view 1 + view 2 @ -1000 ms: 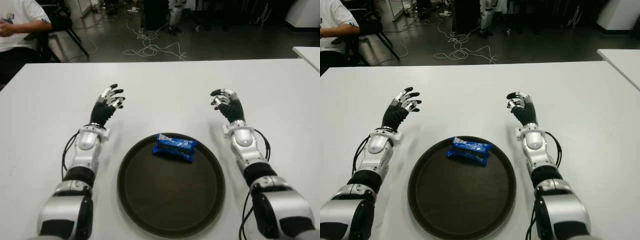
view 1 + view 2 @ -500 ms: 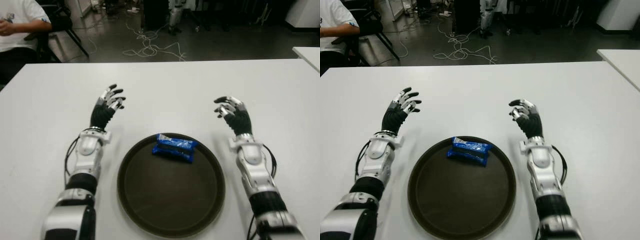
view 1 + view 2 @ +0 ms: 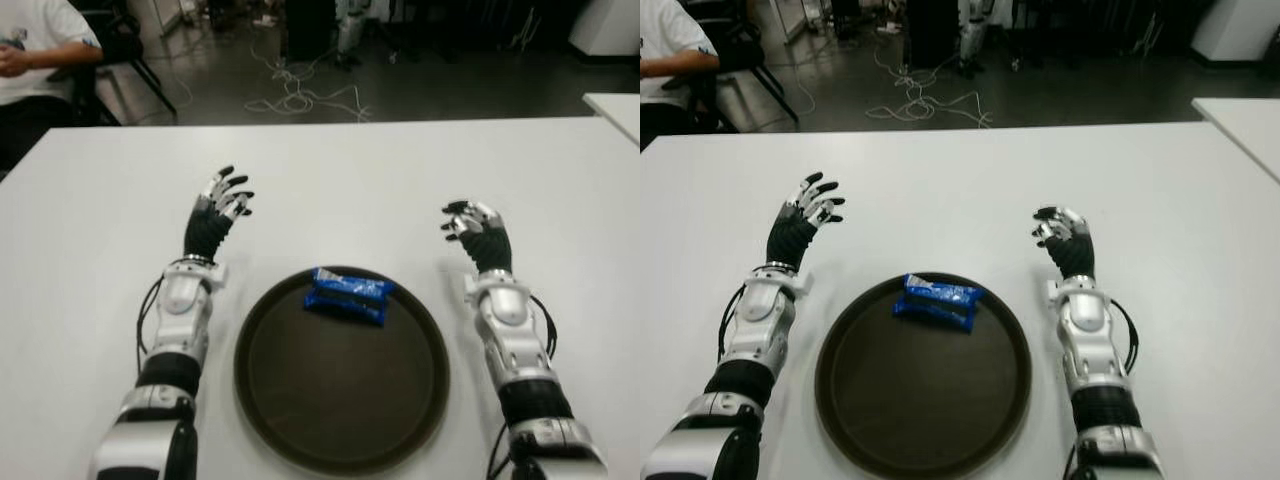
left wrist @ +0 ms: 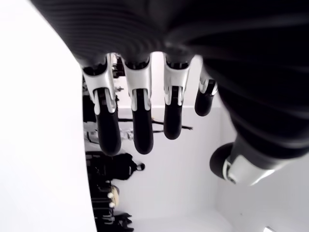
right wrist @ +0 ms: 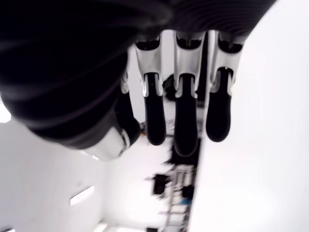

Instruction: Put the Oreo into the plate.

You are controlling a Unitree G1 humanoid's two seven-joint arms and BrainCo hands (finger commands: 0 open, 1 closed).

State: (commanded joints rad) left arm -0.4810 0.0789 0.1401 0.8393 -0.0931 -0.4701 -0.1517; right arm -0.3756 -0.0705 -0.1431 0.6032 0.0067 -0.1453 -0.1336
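— What did your fingers show at that moment?

— Your left hand's fingers (image 4: 136,126) hung loose and spread, nothing between them; the right hand's fingers (image 5: 185,123) were likewise relaxed and apart, holding nothing.

— And the hands themselves?

— Your left hand (image 3: 213,218) showed at centre left of the frame, over the white table (image 3: 350,180), up and to the left of the plate; your right hand (image 3: 476,234) showed at centre right, up and to the right of the plate; whether either touched the tabletop, you could not tell.

— Where was the Oreo?

— The blue Oreo pack (image 3: 348,294) lay inside the dark round plate (image 3: 300,420), near the plate's far rim, at about the middle of the frame; both hands were well apart from it.

— Anything farther out?

— Cables (image 3: 300,95) lay on the dark floor at upper centre; a person in a white shirt (image 3: 40,40) sat at the upper left corner; the corner of a second white table (image 3: 615,105) showed at the right edge.
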